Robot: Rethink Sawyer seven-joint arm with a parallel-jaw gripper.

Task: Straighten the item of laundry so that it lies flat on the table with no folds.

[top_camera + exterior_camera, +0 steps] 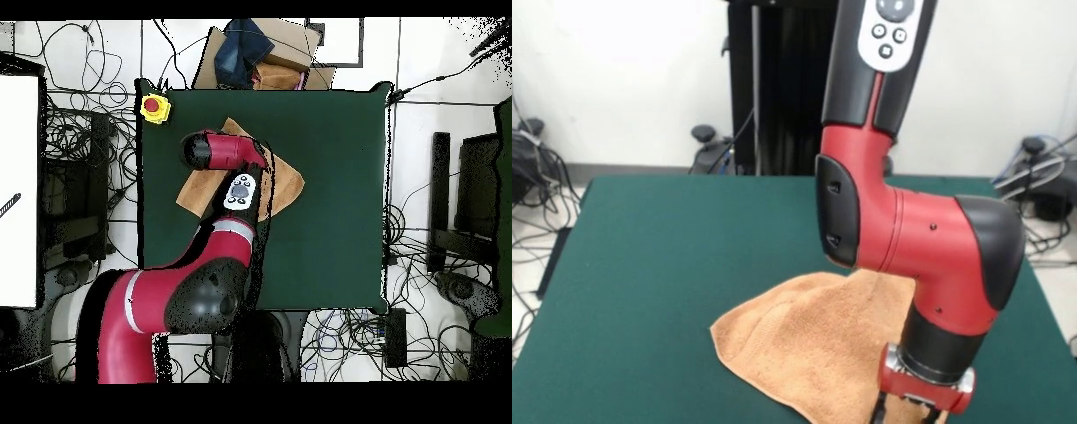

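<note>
The peach-orange towel (808, 349) lies on the dark green table (671, 265) near its front edge. It looks rumpled, with one pointed corner toward the left and a raised fold in the middle. My gripper (907, 413) hangs at the picture's bottom edge, low over the towel's right part; its tips are cut off. In the overhead view the towel (287, 183) shows on both sides of my red arm (225, 152), which covers its middle and hides the gripper. No white tag shows.
A yellow box with a red button (154, 107) sits at a table corner. A cardboard box with dark cloth (262, 52) stands beyond the table's far edge. Cables lie on the floor all round. My pedestal (786, 88) stands behind the table.
</note>
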